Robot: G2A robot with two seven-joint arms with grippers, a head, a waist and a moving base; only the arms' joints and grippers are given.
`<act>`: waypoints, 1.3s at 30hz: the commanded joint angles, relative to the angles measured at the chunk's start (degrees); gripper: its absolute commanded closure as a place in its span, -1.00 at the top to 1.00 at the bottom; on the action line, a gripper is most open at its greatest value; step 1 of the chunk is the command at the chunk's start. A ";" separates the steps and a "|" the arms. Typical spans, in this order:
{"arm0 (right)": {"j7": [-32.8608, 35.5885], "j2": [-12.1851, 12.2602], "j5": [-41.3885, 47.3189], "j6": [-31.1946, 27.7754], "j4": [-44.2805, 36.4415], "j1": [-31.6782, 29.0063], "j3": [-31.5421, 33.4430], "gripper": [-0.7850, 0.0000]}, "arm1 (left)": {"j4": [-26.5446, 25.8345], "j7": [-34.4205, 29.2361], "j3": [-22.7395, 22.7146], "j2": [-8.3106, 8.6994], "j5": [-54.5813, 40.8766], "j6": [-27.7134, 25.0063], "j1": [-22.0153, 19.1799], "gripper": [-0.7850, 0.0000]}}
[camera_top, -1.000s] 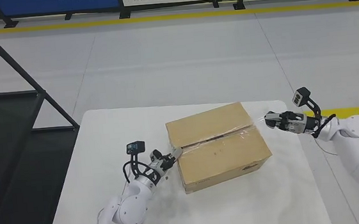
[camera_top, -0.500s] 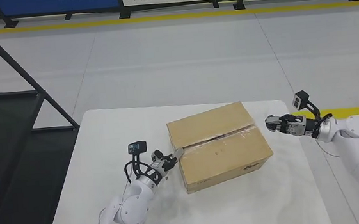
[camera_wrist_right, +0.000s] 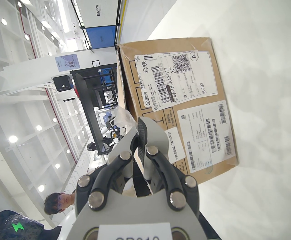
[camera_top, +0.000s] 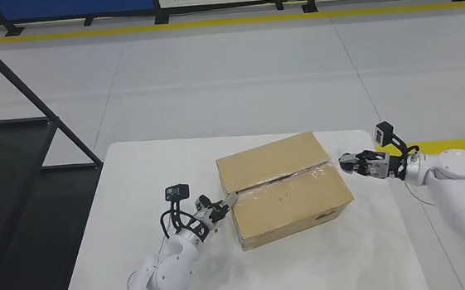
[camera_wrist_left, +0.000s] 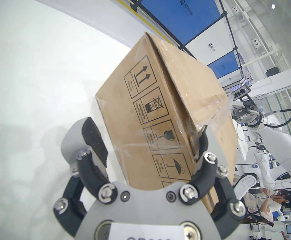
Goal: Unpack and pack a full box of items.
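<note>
The left gripper (camera_wrist_left: 147,133), its forearm low over the white table (camera_top: 138,203), faces the near end of the closed brown cardboard box (camera_top: 282,186). Its fingers are spread, and one fingertip (camera_wrist_left: 203,142) touches the taped top seam. The box sits mid-table. At the box's far end the right gripper (camera_top: 344,160) is held level, fingers pressed together, with crumpled clear tape (camera_wrist_right: 122,117) at their tips.
</note>
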 commanded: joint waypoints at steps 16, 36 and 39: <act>-1.71 -0.15 0.94 0.48 1.18 0.25 1.10 1.00 | -0.32 -0.12 0.29 -0.14 0.56 0.22 0.24 1.00; -12.91 1.64 8.20 -9.20 -5.38 0.13 7.68 1.00 | -11.75 5.91 -6.09 0.58 -2.35 -2.37 8.52 1.00; -13.02 1.62 8.19 -9.13 -5.73 -0.08 7.65 1.00 | -13.41 6.94 -9.15 0.90 -5.24 -4.02 11.83 1.00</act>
